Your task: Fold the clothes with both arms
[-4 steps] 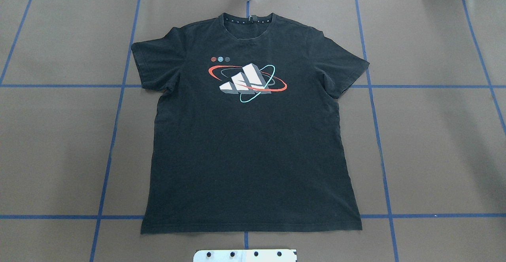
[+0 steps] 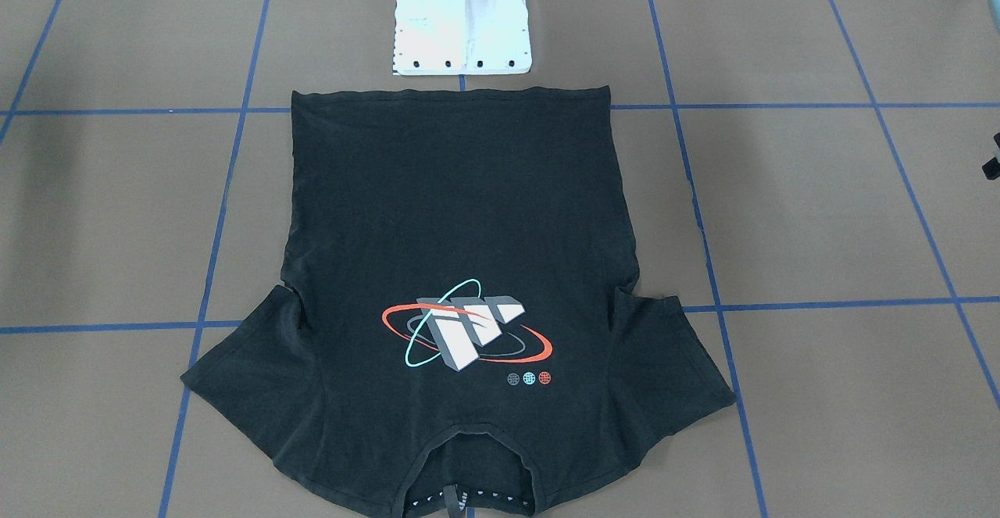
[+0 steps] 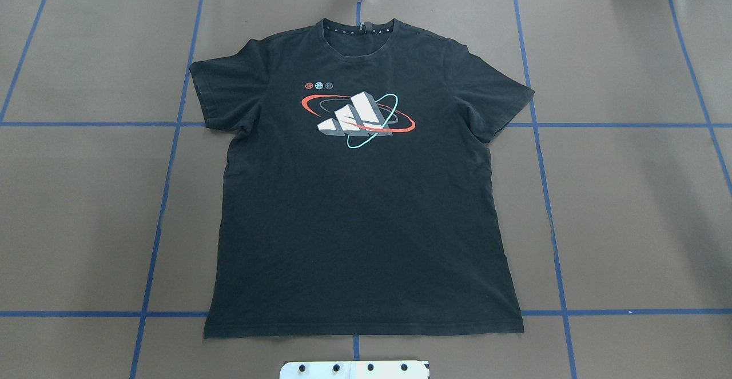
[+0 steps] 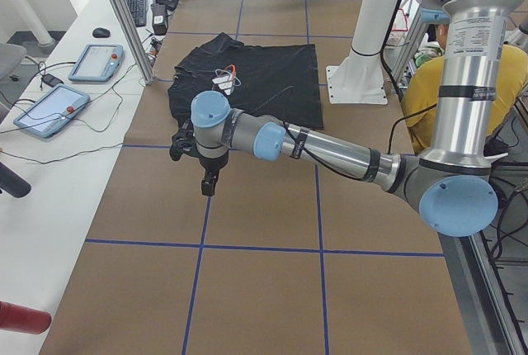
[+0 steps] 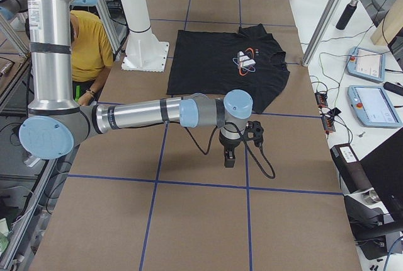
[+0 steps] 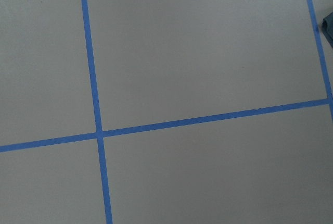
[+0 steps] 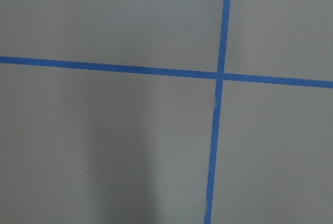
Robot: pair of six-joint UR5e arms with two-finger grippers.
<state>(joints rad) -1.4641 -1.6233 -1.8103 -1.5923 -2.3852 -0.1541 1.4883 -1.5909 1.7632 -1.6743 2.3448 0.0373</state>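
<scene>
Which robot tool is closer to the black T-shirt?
Left, I think, but only just. The left tool hangs out past one sleeve of the T-shirt; the right tool hangs past the other sleeve, seemingly a bit farther out.

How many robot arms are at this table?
2. The left arm stretches over the table at one end; the right arm at the other end. Neither touches the shirt.

No legible text, numbers, labels; T-shirt (image 3: pixel 360 224) front print (image 3: pixel 357 117) wordless three-block emblem; collar marks (image 3: pixel 354 28) too small to read.
</scene>
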